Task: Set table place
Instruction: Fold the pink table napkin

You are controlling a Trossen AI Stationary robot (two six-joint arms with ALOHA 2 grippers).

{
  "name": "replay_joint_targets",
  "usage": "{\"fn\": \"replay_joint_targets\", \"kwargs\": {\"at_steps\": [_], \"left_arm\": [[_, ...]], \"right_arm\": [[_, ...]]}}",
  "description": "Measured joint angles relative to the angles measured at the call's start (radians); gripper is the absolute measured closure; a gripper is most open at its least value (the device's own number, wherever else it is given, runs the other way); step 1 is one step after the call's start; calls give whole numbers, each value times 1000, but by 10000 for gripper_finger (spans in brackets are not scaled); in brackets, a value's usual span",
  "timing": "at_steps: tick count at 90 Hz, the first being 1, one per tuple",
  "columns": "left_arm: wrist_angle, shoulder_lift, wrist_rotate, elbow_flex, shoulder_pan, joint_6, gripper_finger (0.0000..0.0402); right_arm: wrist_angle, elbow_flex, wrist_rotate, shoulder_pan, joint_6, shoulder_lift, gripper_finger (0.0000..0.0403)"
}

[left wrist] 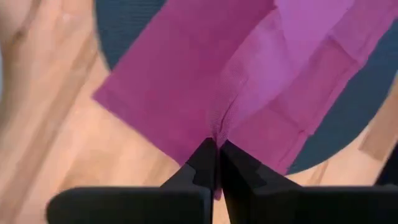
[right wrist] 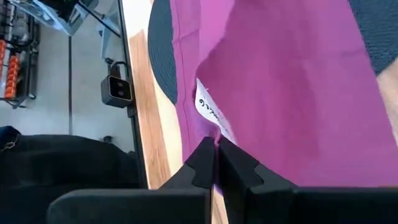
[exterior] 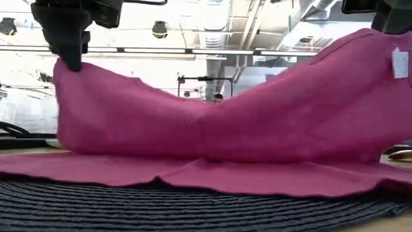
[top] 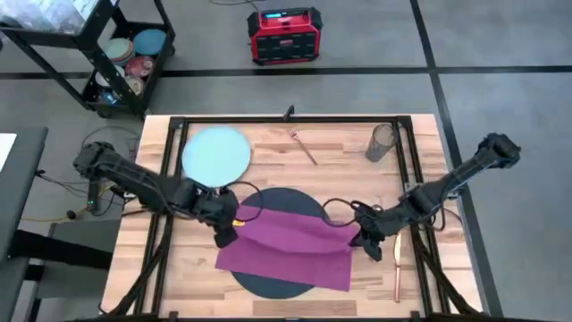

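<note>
- From above, left gripper (top: pixel 226 234) and right gripper (top: pixel 369 243) each pinch an opposite edge of the magenta napkin (top: pixel 286 246), which lies across the dark round mat (top: pixel 268 284) on the table (top: pixel 268 152). Holding both ends looks meant to fold the cloth evenly.
- Beyond the left gripper sits the pale blue plate (top: pixel 216 151); fork (top: pixel 302 146) and tumbler (top: pixel 382 141) wait farther off, a copper knife (top: pixel 397 259) just beside the right gripper.
- At table height, both lifted ends rise while the middle sags onto the mat.
- Left wrist: fingers (left wrist: pixel 202 165) clenched on a fold.
- Right wrist: fingers (right wrist: pixel 202 163) clamped on the hem near its label (right wrist: pixel 208 109).
</note>
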Motion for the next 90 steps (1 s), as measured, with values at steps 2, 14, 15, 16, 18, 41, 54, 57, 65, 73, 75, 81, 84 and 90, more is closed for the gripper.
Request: {"fn": "replay_joint_targets", "kwargs": {"at_steps": [2,14,15,16,18,41,54,57,65,73,75,81,84,90], "left_arm": [[13,0,0,-13,-5,-11,401],[38,0,3,-64,-44,-70,401],[40,0,3,-68,-47,-74,401],[42,0,3,-72,-50,-79,401],[43,0,5,-81,-56,-90,401],[70,0,19,-135,-108,-174,401],[99,0,25,-159,-127,-221,401],[102,0,25,-162,-134,-223,400],[95,0,27,-167,-148,-230,387],[97,0,28,-167,-161,-231,362],[99,0,28,-167,-165,-233,356],[97,0,29,-167,-173,-247,331],[98,0,28,-167,-177,-253,319],[98,0,28,-167,-187,-270,294]], "right_arm": [[0,0,0,3,1,4,403],[20,0,-13,21,15,38,403],[24,0,-14,22,16,42,403],[29,0,-16,24,16,46,403],[36,0,-17,27,18,53,403],[137,0,-40,48,23,170,403],[167,0,-57,65,48,250,399],[166,0,-65,68,52,267,395],[173,0,-72,85,63,301,373],[198,0,-87,96,85,320,341],[205,0,-88,100,87,323,333],[221,0,-91,108,90,324,308],[232,0,-91,112,92,323,295],[234,0,-91,112,105,320,271]]}}
